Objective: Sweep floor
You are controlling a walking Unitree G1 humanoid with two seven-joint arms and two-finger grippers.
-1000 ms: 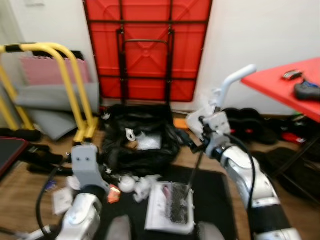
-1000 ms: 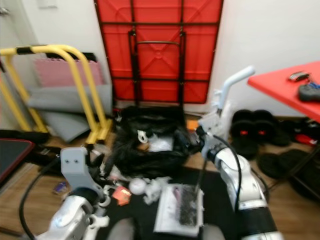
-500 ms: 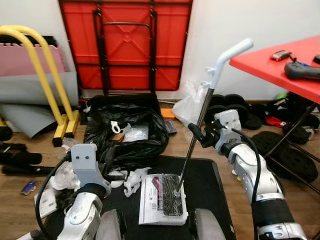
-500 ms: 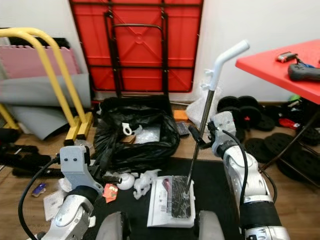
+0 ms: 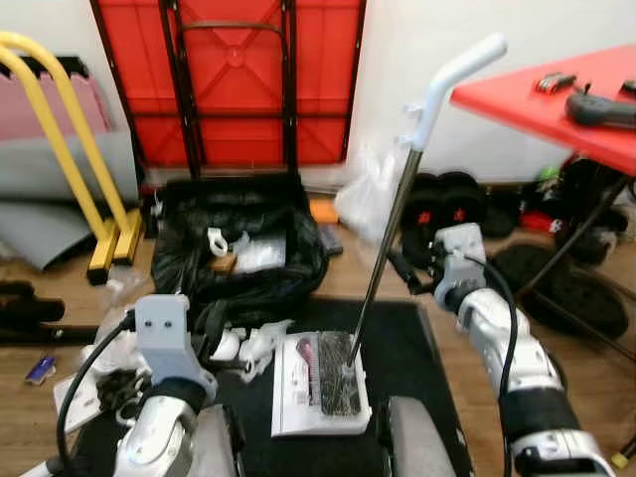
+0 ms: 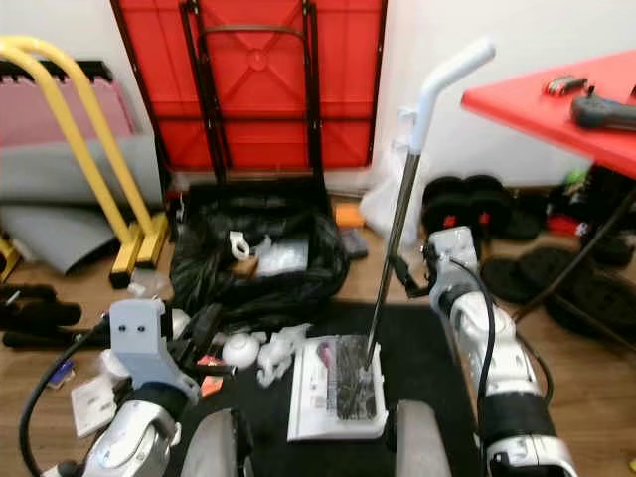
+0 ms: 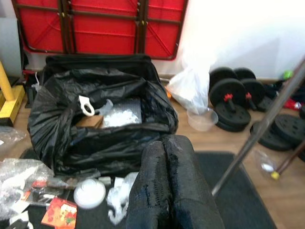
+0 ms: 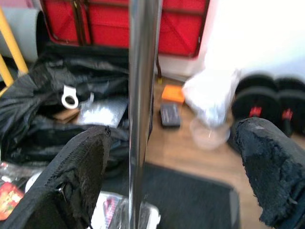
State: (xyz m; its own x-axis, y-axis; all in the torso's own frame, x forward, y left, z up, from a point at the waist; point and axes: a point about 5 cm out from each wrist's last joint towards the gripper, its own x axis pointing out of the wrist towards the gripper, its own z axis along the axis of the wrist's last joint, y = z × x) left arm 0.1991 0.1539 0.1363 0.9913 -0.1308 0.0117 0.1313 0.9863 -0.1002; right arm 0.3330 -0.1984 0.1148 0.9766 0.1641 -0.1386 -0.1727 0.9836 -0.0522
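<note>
The broom pole [image 8: 141, 95] stands between the widely spread fingers [image 8: 78, 176] of the right gripper [image 8: 167, 176]; the left gripper [image 7: 167, 191] is closed.

Head eyes look forward-down at my arms, black bag [image 5: 238, 253], broom pole [image 5: 383, 253]. Left wrist camera faces same bag. Right wrist camera sits close behind pole, bag beyond.

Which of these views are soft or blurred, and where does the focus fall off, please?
Both eye views are slightly soft all over; in the left wrist view the left tool up close is blurred while the black bag is sharper; in the right wrist view the broom pole and the right tool are fairly sharp while the background is blurred.
</note>
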